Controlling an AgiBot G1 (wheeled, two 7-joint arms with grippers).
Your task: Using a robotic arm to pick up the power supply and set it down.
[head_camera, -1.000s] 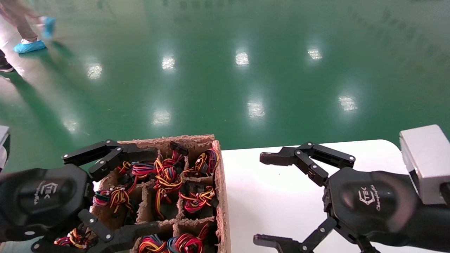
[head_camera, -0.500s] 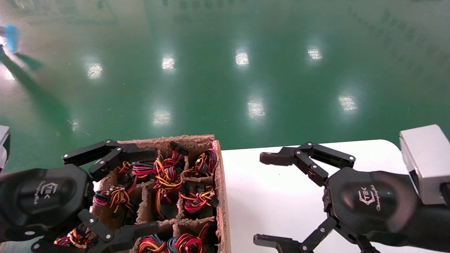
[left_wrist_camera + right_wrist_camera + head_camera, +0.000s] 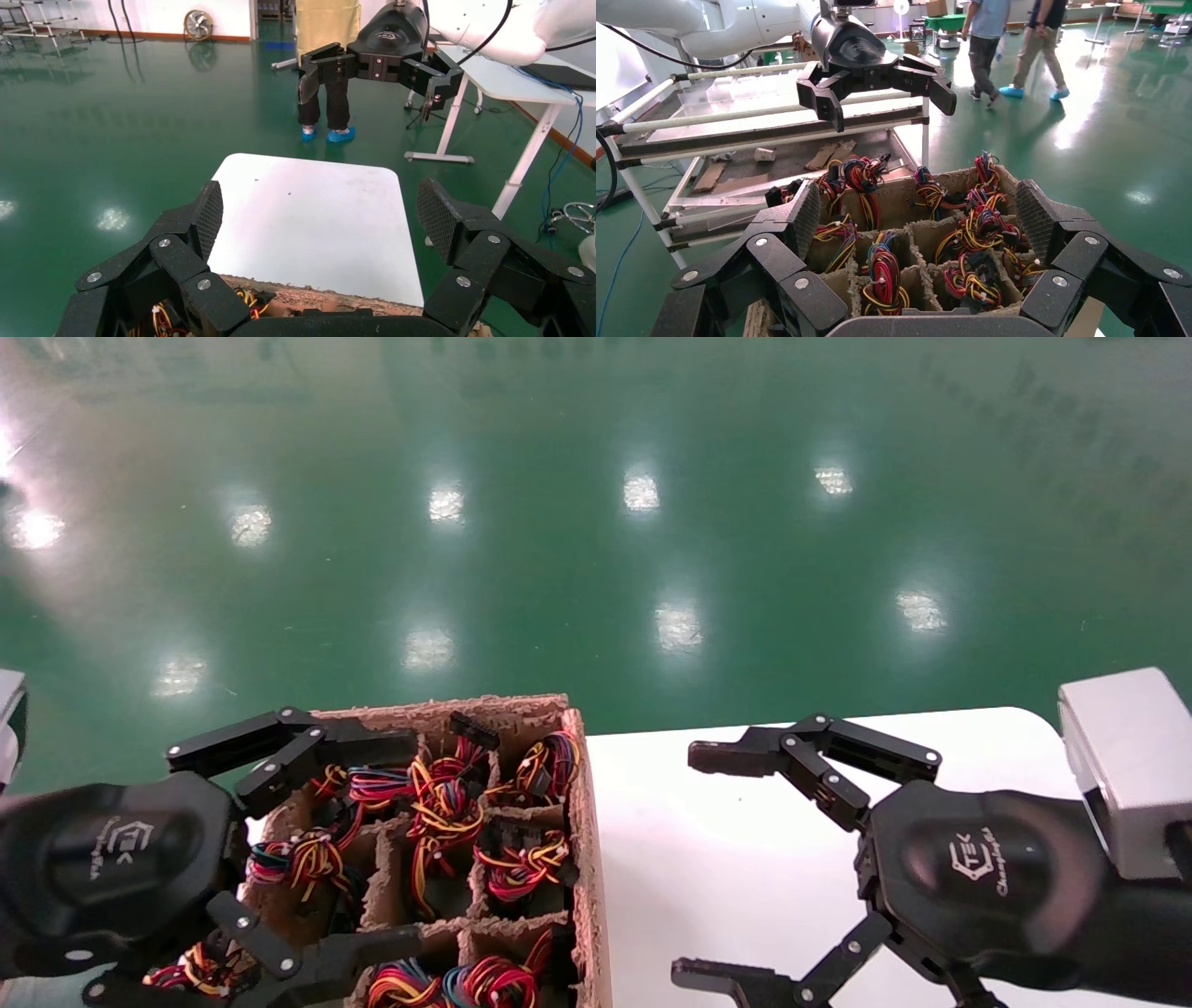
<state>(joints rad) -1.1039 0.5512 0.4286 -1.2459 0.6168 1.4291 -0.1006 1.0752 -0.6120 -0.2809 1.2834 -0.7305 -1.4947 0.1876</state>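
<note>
Plainly, from the head: left gripper [image 3: 410,843] hangs spread wide over the left side of the carton [image 3: 584,822], gripping nothing. Right gripper [image 3: 689,866] hovers over the white table [image 3: 652,784], just as wide and just as bare. Power supply [image 3: 445,817] sits down in the carton's compartments, several alike, shown only as loops of red, yellow and black wires – grey bodies hidden under them.

From the left wrist: looks across the bare table toward the right gripper [image 3: 379,67], with only the carton rim [image 3: 316,300] and a few wire ends at the near edge. No metal box to be seen.

From the right wrist: looks over the carton [image 3: 898,200] toward the left gripper [image 3: 888,98]. Wires [image 3: 880,270] coil loosely on top of each cell.

Probably a stiff, fairly heavy box for its size, smooth-sided, so liable to slip. Better taken across two flat faces of the body than by the floppy wires – those would likely swing, snag on the pulp walls, or strain the connectors.
</note>
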